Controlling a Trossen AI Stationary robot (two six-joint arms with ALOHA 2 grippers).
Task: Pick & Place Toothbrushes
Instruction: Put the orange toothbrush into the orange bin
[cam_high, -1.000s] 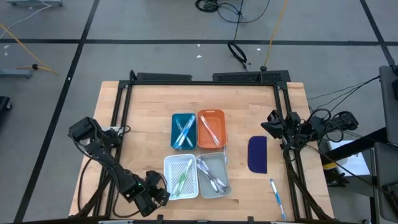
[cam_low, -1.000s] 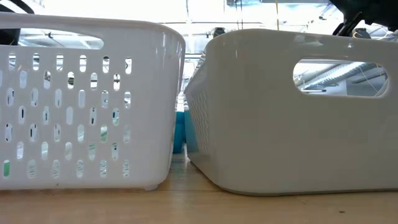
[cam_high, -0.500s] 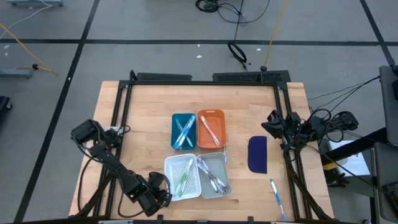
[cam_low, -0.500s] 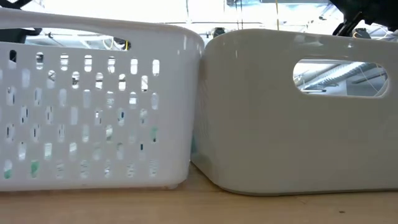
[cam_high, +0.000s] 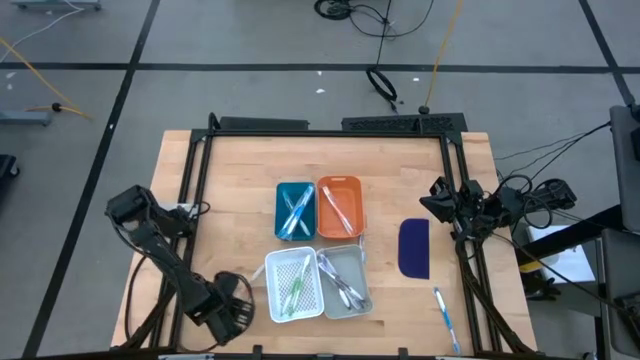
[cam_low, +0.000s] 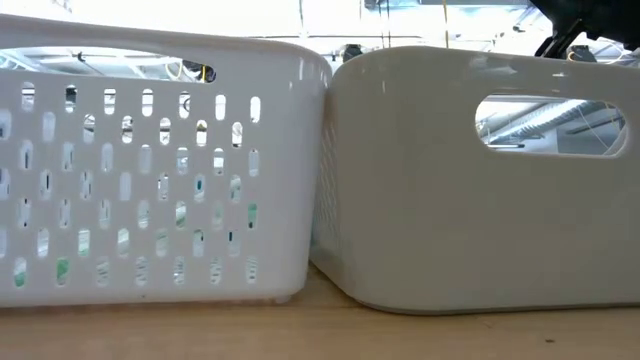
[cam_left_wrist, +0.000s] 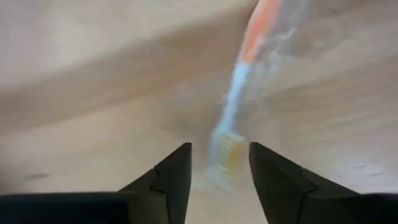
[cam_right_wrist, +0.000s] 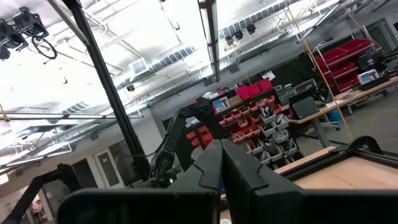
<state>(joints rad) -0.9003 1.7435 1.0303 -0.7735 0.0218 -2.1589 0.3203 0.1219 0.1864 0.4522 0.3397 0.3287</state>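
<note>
My left gripper (cam_high: 232, 312) is open, low over the near-left part of the table beside the white perforated tray (cam_high: 293, 285). In the left wrist view its fingers (cam_left_wrist: 171, 177) stand on either side of the bristle end of an orange and light blue toothbrush (cam_left_wrist: 239, 93) lying on the wood. Whether they touch it I cannot tell. More toothbrushes lie in the blue tray (cam_high: 294, 210), the orange tray (cam_high: 340, 207), the white tray and the grey tray (cam_high: 345, 280). One blue toothbrush (cam_high: 445, 316) lies on the table's near right. My right gripper (cam_high: 440, 205) waits shut at the right edge.
The four small trays sit together mid-table, and the white one (cam_low: 160, 170) touches the grey one (cam_low: 470, 170) in the low view. A dark blue oblong pad (cam_high: 414, 247) lies right of them. A black frame (cam_high: 195, 180) lines the table's left, far and right sides.
The white perforated tray has slid toward the table's right until it stands against the grey tray, and it has turned slightly. My left gripper has then moved toward the table's left edge, away from that tray.
</note>
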